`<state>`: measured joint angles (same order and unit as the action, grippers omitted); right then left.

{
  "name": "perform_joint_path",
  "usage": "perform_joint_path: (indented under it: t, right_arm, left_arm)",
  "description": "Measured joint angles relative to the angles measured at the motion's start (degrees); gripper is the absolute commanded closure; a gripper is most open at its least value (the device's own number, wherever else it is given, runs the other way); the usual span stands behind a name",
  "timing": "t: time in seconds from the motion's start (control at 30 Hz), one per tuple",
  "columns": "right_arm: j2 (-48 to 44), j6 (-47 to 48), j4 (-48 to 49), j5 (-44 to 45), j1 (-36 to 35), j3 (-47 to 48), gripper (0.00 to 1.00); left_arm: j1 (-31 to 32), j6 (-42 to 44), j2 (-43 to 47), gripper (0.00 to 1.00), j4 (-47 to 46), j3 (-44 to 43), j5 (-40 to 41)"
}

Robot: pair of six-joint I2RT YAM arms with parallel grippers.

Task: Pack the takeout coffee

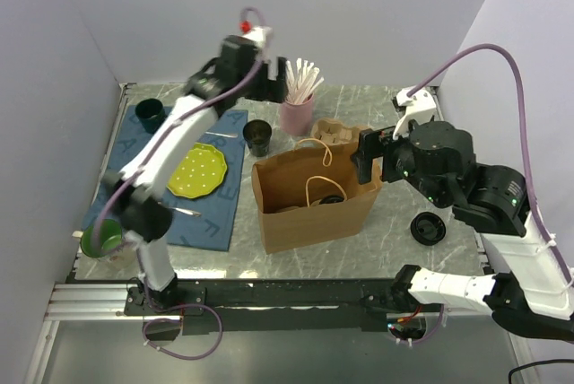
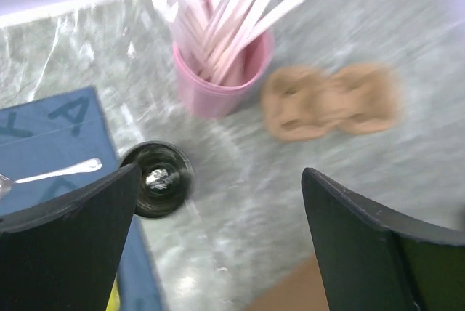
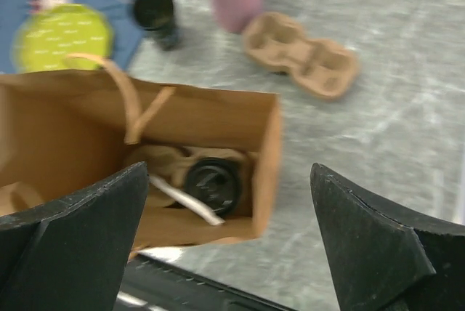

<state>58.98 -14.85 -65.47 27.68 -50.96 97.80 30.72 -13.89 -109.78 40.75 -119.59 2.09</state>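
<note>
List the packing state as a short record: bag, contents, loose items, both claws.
bag: brown paper bag, upright, top open
in bag: lidded cup, white stick
behind bag: cardboard carrier, pink cup of stirrers, black cup without lid
right of bag: black lid on the table
left claw: open, empty, raised near the pink cup
right claw: open, empty, above the bag

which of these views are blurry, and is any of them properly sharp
Top external: sharp except for the motion-blurred left arm, and evenly lit, the paper bag crisp-edged. Left wrist: heavily motion-blurred, the cup carrier and pink cup smeared. Right wrist: milder blur, though the lidded cup inside the bag is readable.
</note>
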Motion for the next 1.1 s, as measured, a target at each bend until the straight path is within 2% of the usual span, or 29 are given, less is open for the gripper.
perform_joint_path:
  t: [0.17,0.33,0.57,0.8,1.1]
  right_arm:
    - [-1.11,-3.96,1.84,-6.25,0.00,1.29,0.00]
    - [-3.41,-10.95,0.96,-7.54,0.00,1.22,0.00]
    - [-6.47,-16.55,-3.61,-9.90,0.00,0.35,0.00]
    - [-12.35,-19.04,-3.50,-12.79,0.00,-5.03,0.00]
    - [-15.08,-21.81,-1.90,-12.79,0.00,-8.15,0.00]
  left_arm:
    - [-0.83,-7.65,21.86,0.03,-7.54,15.85,-3.43]
    - [-0.90,-11.89,42.64,0.03,-13.75,29.29,-12.50]
    - [-0.79,-20.87,64.92,0.03,-16.28,46.45,-21.07]
    - [-0.79,-25.83,72.72,0.03,-14.78,53.79,-21.75]
    - [-0.79,-25.33,74.53,0.03,-11.06,54.64,-23.06]
